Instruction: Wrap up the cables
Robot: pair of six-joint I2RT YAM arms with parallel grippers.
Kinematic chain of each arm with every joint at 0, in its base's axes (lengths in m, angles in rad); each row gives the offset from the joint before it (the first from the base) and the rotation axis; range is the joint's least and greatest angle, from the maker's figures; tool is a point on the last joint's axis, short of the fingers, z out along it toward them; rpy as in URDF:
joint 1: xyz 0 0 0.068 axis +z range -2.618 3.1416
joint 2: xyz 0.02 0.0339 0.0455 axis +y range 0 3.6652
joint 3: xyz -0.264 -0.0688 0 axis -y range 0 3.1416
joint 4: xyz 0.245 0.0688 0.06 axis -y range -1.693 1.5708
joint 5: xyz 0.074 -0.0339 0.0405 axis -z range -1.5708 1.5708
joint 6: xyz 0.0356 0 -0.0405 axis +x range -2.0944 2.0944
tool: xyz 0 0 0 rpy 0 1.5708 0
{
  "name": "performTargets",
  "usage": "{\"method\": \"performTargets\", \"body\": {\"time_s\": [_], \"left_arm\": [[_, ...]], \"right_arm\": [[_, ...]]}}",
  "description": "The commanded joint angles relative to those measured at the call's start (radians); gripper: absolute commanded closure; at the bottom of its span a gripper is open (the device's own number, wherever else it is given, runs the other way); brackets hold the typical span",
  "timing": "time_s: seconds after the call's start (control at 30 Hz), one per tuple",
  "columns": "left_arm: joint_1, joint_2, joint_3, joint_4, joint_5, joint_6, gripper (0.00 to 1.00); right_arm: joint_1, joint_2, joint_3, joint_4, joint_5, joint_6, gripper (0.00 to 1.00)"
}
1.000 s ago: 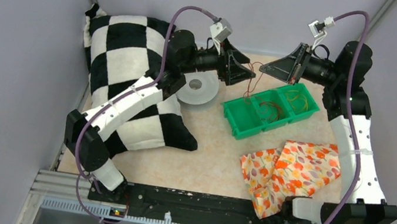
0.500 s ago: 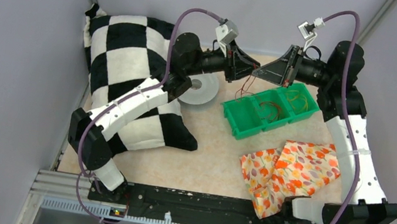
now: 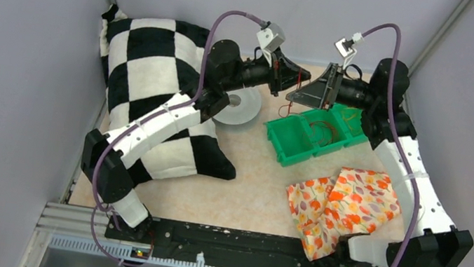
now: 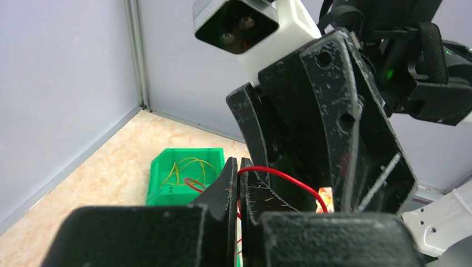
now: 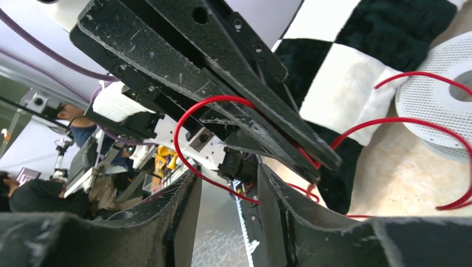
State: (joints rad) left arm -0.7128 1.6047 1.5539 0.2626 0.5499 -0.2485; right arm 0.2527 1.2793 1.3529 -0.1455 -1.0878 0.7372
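Above the back of the table, my left gripper point(image 3: 297, 79) point(image 4: 238, 162) is shut on a thin red cable point(image 4: 278, 178) that arches out from between its tips. My right gripper point(image 3: 297, 94) point(image 5: 225, 178) faces it tip to tip and stands open. The red cable point(image 5: 189, 111) loops across the right gripper's gap, and neither finger pinches it. One strand of the cable point(image 3: 285, 109) hangs toward the green bin point(image 3: 289, 145). More reddish cables point(image 3: 323, 131) lie in the bin's middle compartment. Yellow cables point(image 4: 186, 167) lie in its end compartment.
A white spool point(image 3: 238, 105) point(image 5: 439, 100) sits left of the bin. A black-and-white checkered pillow point(image 3: 151, 71) fills the left side. A floral cloth point(image 3: 344, 203) lies near the front right. Grey walls close in the back and sides.
My left gripper has closed on the red cable. My right gripper has let go and opened, and its arm has moved left, up against the left gripper.
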Motion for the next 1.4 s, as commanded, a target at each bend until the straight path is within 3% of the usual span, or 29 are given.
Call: {"method": "performTargets", "body": {"time_s": [0.0, 0.27, 0.53, 0.83, 1.17, 1.37], "left_arm": [[0.002, -0.054, 0.023, 0.044, -0.040, -0.008, 1.00], [0.002, -0.064, 0.029, 0.020, -0.116, -0.014, 1.00], [0.008, -0.047, 0.079, -0.045, -0.238, 0.082, 1.00], [0.093, -0.024, 0.094, -0.046, -0.237, 0.075, 1.00], [0.179, -0.016, 0.094, -0.011, -0.257, 0.030, 1.00], [0.190, -0.010, 0.117, -0.005, -0.259, 0.020, 1.00]], "right_arm": [[0.051, -0.001, -0.018, 0.167, 0.022, 0.046, 0.56], [0.113, 0.000, -0.099, 0.340, 0.022, 0.116, 0.51], [0.215, -0.030, -0.216, 0.445, -0.073, 0.136, 0.56], [0.292, -0.154, -0.326, 0.574, -0.155, 0.198, 0.57], [0.320, -0.251, -0.314, 0.364, -0.172, 0.078, 0.62], [0.319, -0.258, -0.257, 0.109, -0.138, -0.091, 0.69]]}}
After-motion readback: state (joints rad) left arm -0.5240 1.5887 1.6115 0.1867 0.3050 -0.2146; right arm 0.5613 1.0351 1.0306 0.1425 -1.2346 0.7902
